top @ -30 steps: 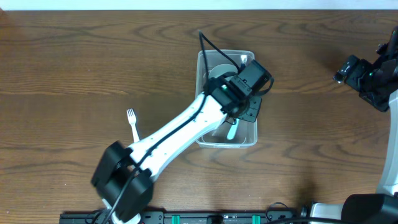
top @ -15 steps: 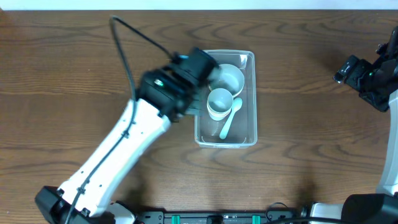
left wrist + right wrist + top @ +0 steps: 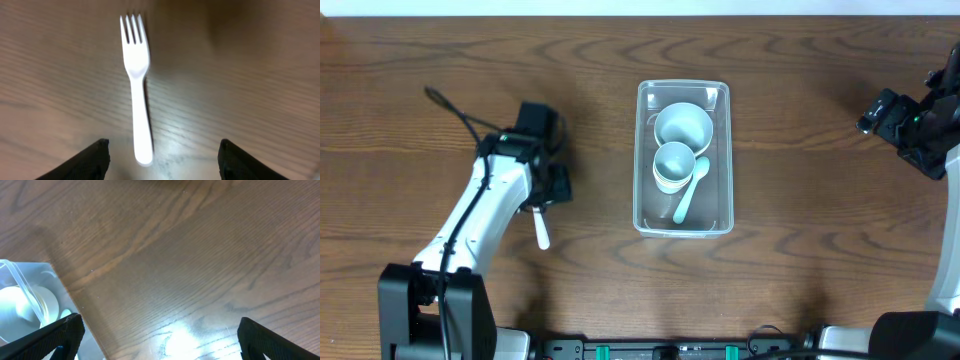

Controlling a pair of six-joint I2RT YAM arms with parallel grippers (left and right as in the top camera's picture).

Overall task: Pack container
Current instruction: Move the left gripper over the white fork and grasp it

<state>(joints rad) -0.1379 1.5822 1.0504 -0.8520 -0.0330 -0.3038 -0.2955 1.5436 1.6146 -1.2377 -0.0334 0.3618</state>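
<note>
The clear rectangular container (image 3: 725,150) stands at the table's middle. It holds a pale round bowl (image 3: 683,125), a cup (image 3: 672,163) and a teal spoon (image 3: 690,190). A white plastic fork (image 3: 137,90) lies on the wood left of the container; in the overhead view only its handle (image 3: 542,232) shows below my left gripper (image 3: 550,188). The left gripper (image 3: 162,150) is open and empty above the fork, with the handle end between its fingers. My right gripper (image 3: 880,112) is open and empty at the far right. Its wrist view (image 3: 160,330) shows one container corner (image 3: 30,280).
Bare brown wood surrounds the container on all sides. The left arm's black cable (image 3: 455,110) loops over the table at the left. The arm bases sit along the front edge.
My left arm has swung from over the container leftward to the fork. The bowl, cup and spoon now show uncovered inside the container. The right arm has not moved.
</note>
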